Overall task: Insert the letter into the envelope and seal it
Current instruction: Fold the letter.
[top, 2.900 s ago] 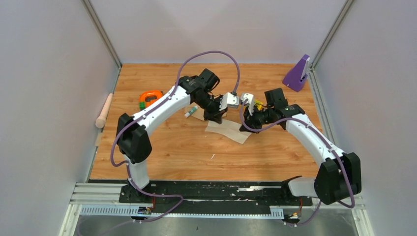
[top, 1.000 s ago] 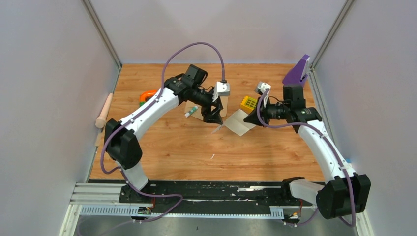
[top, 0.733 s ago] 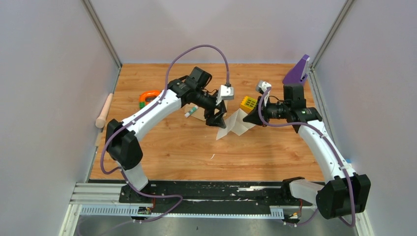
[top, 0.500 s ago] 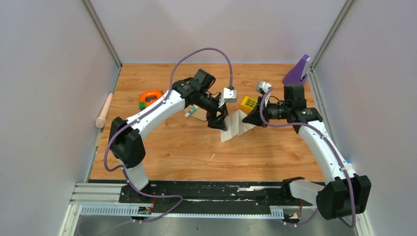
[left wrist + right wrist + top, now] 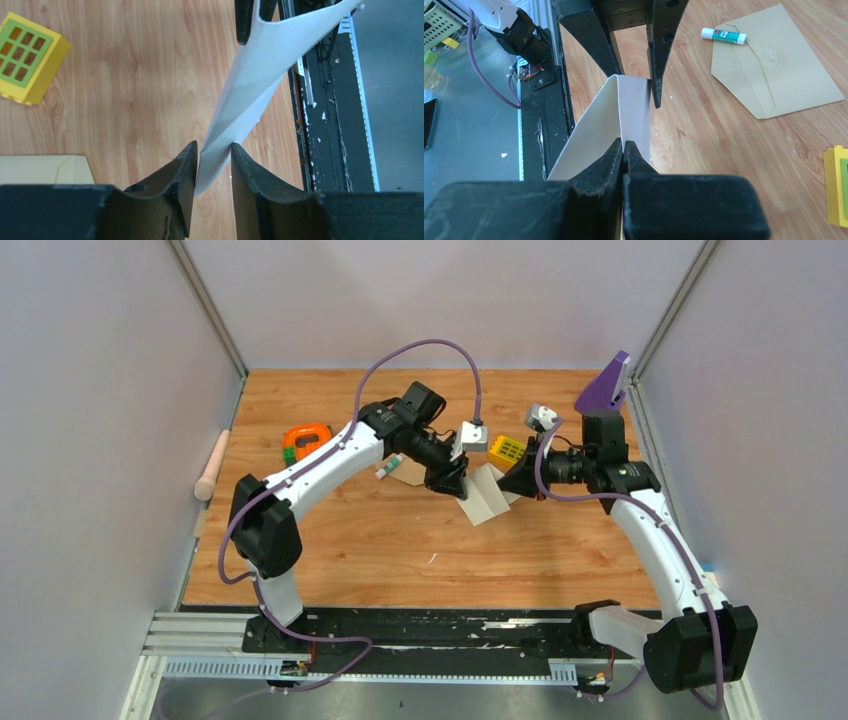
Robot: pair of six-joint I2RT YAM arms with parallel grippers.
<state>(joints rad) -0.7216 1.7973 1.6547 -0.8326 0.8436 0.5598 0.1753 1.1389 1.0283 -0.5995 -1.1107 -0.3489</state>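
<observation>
2 grippers share the letter (image 5: 487, 497), which is lifted off the desk (image 5: 350, 550) at the middle of the top view and bent into a narrow fold. The right gripper (image 5: 624, 145) has its jaws together, clamped on the sheet's edge. The left gripper (image 5: 214, 147) has its jaws part-way in, pressing the bend from both sides. In the left wrist view the sheet's long axis runs from bottom centre to the upper right corner. The envelope (image 5: 774, 65) lies flat at the upper right of the right wrist view, with a glue stick (image 5: 723, 34) at its edge. 1 yellow block (image 5: 508, 449) sits near the right gripper.
</observation>
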